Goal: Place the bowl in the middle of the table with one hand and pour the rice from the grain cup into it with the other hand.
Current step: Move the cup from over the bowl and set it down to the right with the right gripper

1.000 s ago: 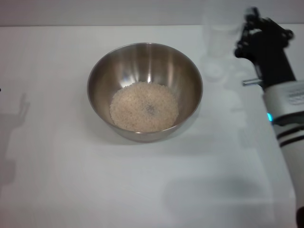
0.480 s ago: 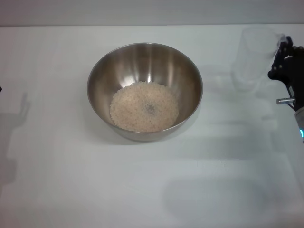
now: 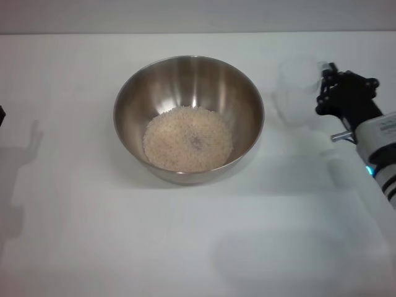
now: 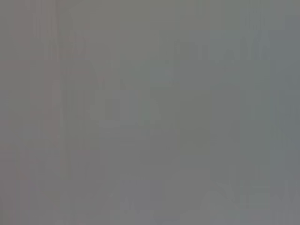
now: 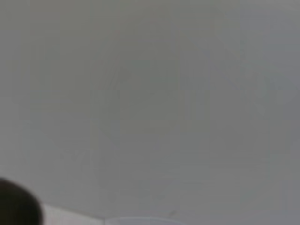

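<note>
The steel bowl [image 3: 189, 93] stands in the middle of the white table [image 3: 198, 247] in the head view. A heap of pale rice [image 3: 187, 139] lies in its bottom. The clear grain cup [image 3: 296, 86] is upright to the right of the bowl and looks empty. My right gripper [image 3: 324, 85] is shut on the cup's side, level with the bowl's far half. The left gripper is out of view; only a dark sliver shows at the left edge. The wrist views show plain grey.
The right arm [image 3: 377, 145] reaches in from the right edge. A shadow of the left arm [image 3: 25, 148] lies on the table at the left. A dark blob [image 5: 18, 206] sits in a corner of the right wrist view.
The right gripper with the cup swung out to the right and lower, then came back left toward the bowl. The bowl and rice have not moved.
</note>
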You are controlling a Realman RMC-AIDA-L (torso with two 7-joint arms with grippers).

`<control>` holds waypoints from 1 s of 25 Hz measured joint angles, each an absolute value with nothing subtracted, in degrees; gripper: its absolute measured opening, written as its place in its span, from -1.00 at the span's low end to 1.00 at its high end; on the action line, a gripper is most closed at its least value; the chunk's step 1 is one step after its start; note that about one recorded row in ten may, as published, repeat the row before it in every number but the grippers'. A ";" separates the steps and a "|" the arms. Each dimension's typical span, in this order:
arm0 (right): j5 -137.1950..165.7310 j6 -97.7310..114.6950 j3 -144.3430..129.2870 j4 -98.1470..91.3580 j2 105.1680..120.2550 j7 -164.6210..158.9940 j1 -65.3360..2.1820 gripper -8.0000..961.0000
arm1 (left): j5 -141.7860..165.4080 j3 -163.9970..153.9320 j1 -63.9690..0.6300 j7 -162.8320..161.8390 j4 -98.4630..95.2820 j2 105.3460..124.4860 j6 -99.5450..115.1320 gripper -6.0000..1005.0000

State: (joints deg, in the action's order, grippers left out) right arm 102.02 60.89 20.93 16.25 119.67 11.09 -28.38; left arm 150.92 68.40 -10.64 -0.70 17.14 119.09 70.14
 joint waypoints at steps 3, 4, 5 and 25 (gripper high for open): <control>103.60 58.84 20.94 15.45 119.66 10.99 -29.48 -0.87 | 150.91 68.18 -10.73 -0.70 17.15 119.09 70.14 0.62; 103.76 58.44 20.94 15.34 119.66 10.98 -29.73 -0.86 | 150.89 67.96 -10.75 -0.70 17.18 119.09 70.14 0.62; 103.97 57.85 20.95 15.25 119.66 11.02 -30.17 -0.86 | 150.76 67.73 -10.81 -0.70 17.22 119.09 70.14 0.62; 106.18 54.76 20.78 15.48 119.74 11.18 -29.34 -0.60 | 150.87 67.68 -10.90 -0.70 17.40 119.09 70.14 0.62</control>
